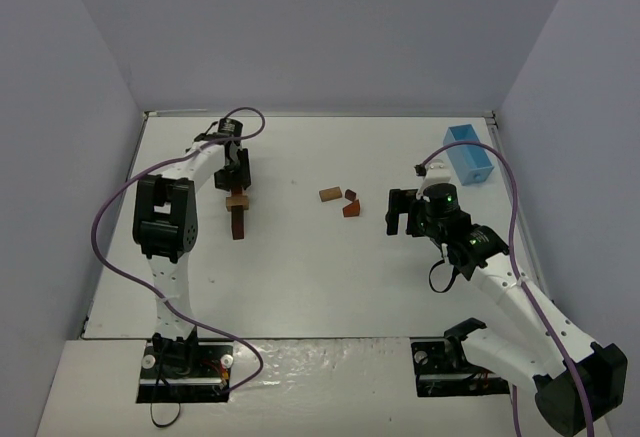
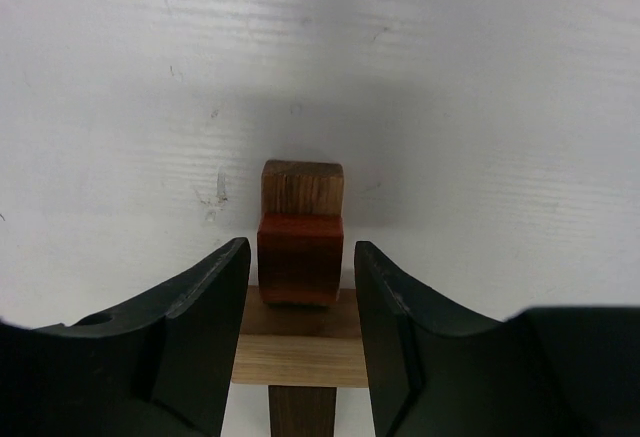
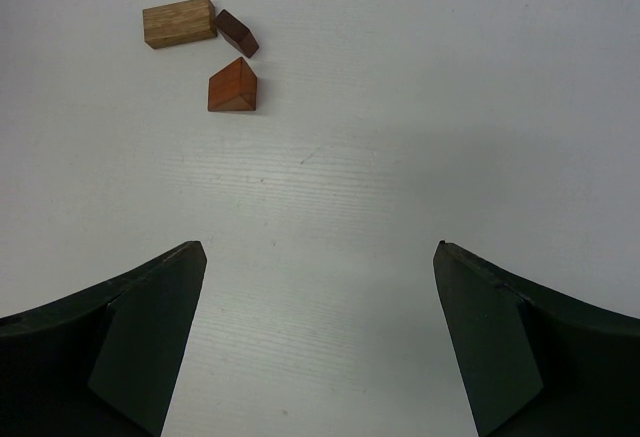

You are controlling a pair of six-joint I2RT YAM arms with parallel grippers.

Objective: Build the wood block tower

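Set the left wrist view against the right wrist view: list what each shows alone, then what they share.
Left wrist only: the block tower, its reddish block lying over a tan slab, framed by the left gripper. Right wrist only: a loose tan block, a dark brown piece and a reddish wedge, ahead of the wide-open right gripper. Both: the white table and each arm's own gripper along the bottom edge.

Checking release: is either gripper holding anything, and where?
Nothing held. Left gripper flanks the stacked reddish-brown block, slim gaps either side; right gripper open, empty.
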